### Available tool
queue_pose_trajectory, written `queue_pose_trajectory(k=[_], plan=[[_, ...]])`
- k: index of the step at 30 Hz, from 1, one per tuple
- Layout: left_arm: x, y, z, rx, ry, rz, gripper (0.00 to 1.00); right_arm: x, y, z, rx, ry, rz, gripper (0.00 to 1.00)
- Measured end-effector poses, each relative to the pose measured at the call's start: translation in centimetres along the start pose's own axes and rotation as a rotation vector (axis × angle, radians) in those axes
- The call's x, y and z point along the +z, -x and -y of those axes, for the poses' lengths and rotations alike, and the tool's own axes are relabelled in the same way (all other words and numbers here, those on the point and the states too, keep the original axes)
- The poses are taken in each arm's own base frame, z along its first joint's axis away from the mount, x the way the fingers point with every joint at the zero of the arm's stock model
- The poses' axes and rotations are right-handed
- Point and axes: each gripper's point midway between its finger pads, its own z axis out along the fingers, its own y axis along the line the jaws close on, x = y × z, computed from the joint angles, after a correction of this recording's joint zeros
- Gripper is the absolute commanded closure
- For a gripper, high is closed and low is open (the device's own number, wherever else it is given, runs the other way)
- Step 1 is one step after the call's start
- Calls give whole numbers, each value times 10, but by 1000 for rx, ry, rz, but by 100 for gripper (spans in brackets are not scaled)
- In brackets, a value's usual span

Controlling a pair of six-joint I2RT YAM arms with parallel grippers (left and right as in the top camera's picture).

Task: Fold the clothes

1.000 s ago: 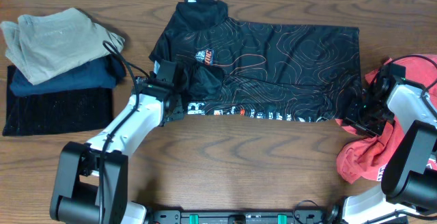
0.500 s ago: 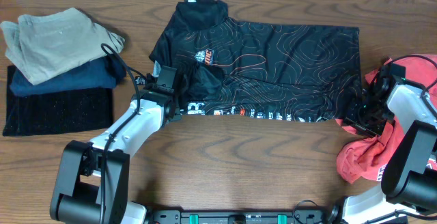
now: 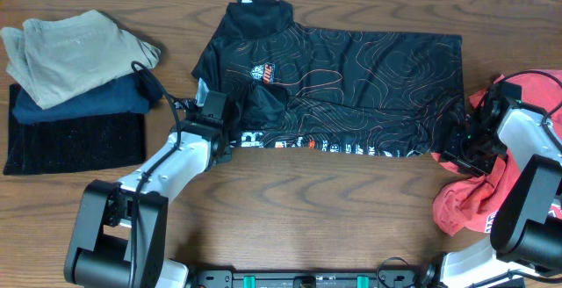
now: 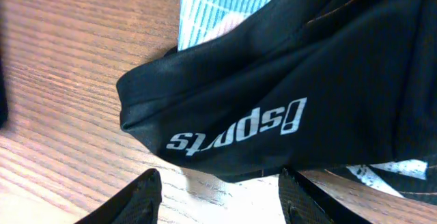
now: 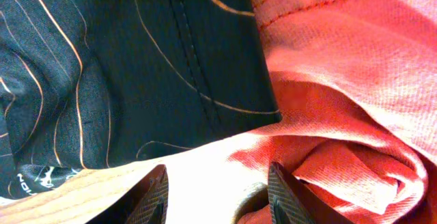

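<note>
Task's thing: the black sports jersey with thin orange contour lines (image 3: 351, 77) lies spread flat across the middle of the wooden bench (image 3: 307, 200), collar toward the upper left of the overhead frame, lettered side along its lower edge.
Other clothes: a crumpled coral-red garment (image 3: 474, 205) sits at the right edge, just beside the jersey's lower right corner.
Left gripper (image 4: 218, 198): you have it open at the jersey's lower left. Its fingers (image 4: 145, 191) stand apart with nothing between them, just short of the black sleeve end with white "sports" lettering (image 4: 239, 125).
Right gripper (image 5: 217, 195): open too and holding nothing. It hangs where the jersey's corner (image 5: 252, 94) meets the coral-red cloth.
Step in hand: by my reading, lining up grasps on the two lower corners for the first fold.
Next move: push each gripper forward onto black cloth only, then close. On the right, keep the coral-red garment out of the pinch.
</note>
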Motion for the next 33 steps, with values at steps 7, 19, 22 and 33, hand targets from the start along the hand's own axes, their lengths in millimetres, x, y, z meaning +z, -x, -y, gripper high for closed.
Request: queue_pose_trajectory(k=[7, 19, 22, 33], plan=[[1, 3, 2, -7, -7, 16, 50, 0, 0, 0, 0, 0, 0, 55], [11, 8, 5, -6, 10, 23, 90, 0, 0, 0, 0, -1, -1, 55], [11, 6, 3, 9, 18, 13, 94, 0, 0, 0, 0, 0, 0, 55], [-4, 1, -10, 30, 48, 6, 94, 0, 0, 0, 0, -1, 1, 55]])
